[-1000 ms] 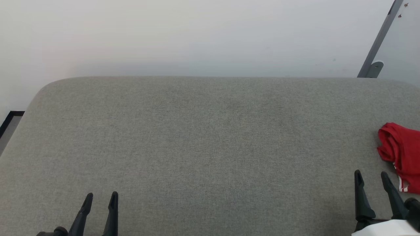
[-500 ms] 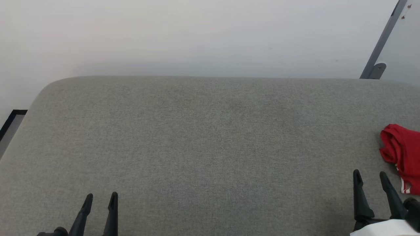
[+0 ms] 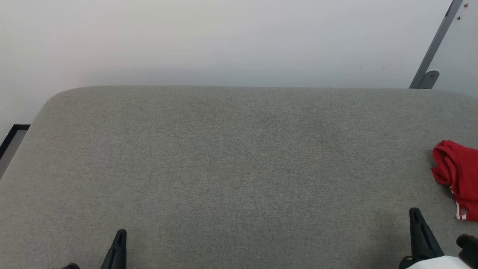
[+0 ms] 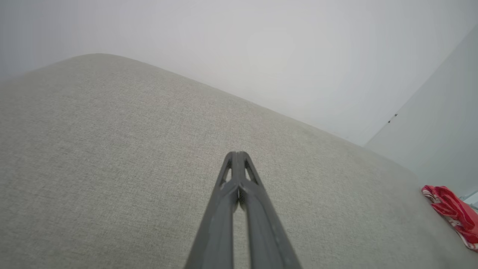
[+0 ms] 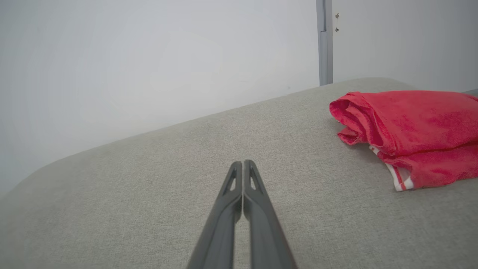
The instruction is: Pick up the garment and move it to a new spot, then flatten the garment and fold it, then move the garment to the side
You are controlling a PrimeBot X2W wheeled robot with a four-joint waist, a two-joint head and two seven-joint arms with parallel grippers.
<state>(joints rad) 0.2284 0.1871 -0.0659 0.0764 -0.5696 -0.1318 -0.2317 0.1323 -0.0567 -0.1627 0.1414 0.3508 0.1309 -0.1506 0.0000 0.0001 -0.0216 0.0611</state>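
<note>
Left end effector (image 3: pixel 120 234): 7 o'clock, fingers pressed together, empty.
Right end effector (image 3: pixel 415 213): 5 o'clock, pinched closed, empty.
Garment (image 3: pixel 458 175): bunched at 3 o'clock on grey cushion (image 3: pixel 239 168), untouched.
Progress: nothing done; pickup, flattening, folding, setting aside all remain.

Soft, even, bright light from overhead washes the wall (image 3: pixel 224 37) pale. Shadows are faint: a dim band on the wall along the far edge of the grey padded surface (image 3: pixel 239 168), a thin dark rim under the garment (image 5: pixel 410 127). The head view is crisp, weave showing. Wrist views bow the surface's edge; the left one is hazy, the left hand (image 4: pixel 238 154) blurring low down.
</note>
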